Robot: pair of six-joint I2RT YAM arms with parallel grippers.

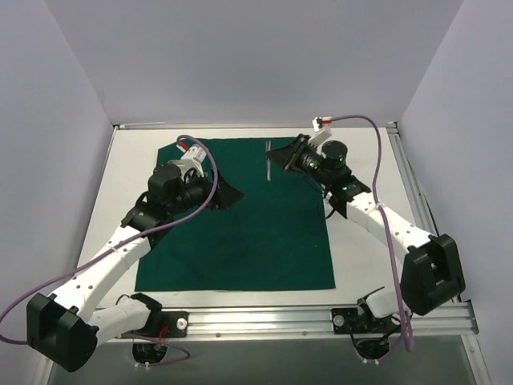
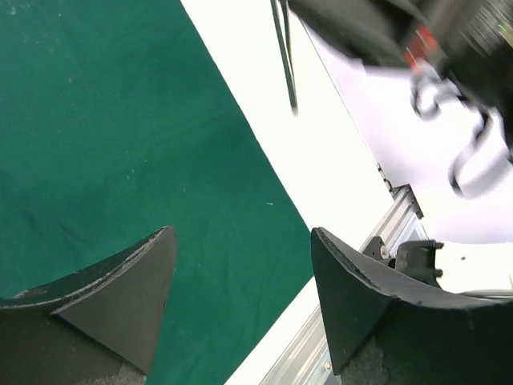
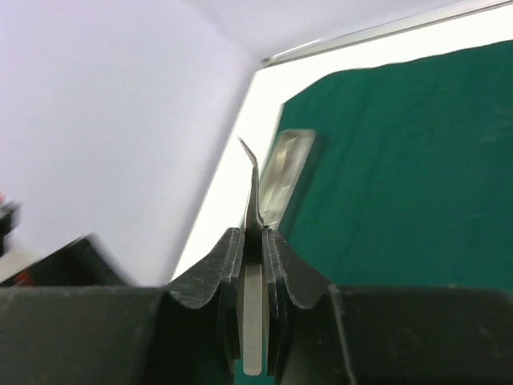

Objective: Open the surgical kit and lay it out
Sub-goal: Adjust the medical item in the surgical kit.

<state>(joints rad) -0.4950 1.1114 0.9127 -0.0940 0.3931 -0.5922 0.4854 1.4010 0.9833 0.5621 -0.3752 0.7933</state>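
The white table [image 1: 357, 269] carries one dark green drape [image 1: 256, 233], spread flat across its middle. Two grippers sit over the drape's far half. The left gripper [image 2: 242, 234] hangs over the far-left part with its fingers wide apart and nothing between them. The right gripper [image 3: 255, 233], near the far edge and right of centre, is pinched tight on a thin instrument.

One small steel tray [image 3: 287, 164] shows in the right wrist view. It lies at an edge of the drape, just past the instrument's tip, but which side of the table that is cannot be told. One curved-tipped steel instrument [image 3: 256, 210] is in sight, and no others show.

The step in hand looks like setting this instrument out on the cloth. To do it well, the right arm should bring the piece low and level over bare green, apart from the tray. It should part its fingers only once the steel rests along its length, so it neither drops nor rolls. The left gripper is best kept aside.
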